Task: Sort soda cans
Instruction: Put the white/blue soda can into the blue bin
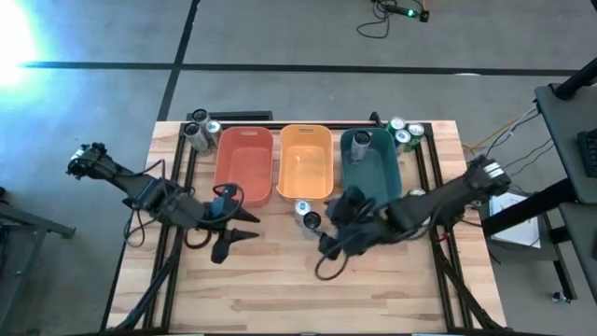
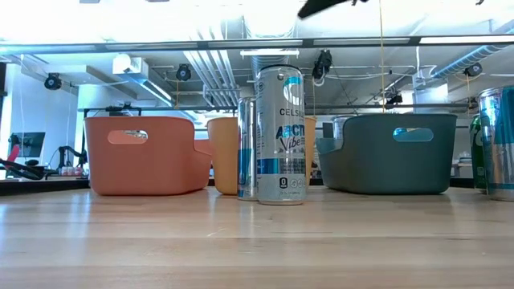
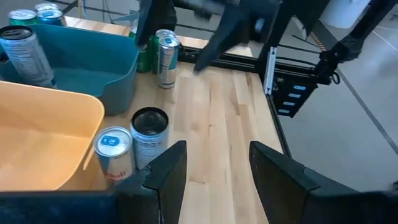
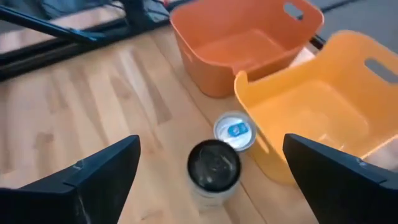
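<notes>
Soda cans: high view shows two (image 1: 306, 215) upright on the desk (image 1: 280, 289) just before the orange bin (image 1: 305, 163), one inside the teal bin (image 1: 370, 166), with clusters at both rear corners. My right gripper (image 1: 328, 245) sits near the pair; my left gripper (image 1: 231, 241) waits before the red bin (image 1: 244, 166).

Low view: a tall slim can (image 2: 280, 135) stands upright.

Left wrist view: my left gripper's fingers (image 3: 166, 177) are spread wide, empty.

Right wrist view: my right gripper (image 4: 214, 180) is wide open above the dark-topped can (image 4: 213, 168). I judge it light, smooth, thin-walled; grasp mid-body, gently.
</notes>
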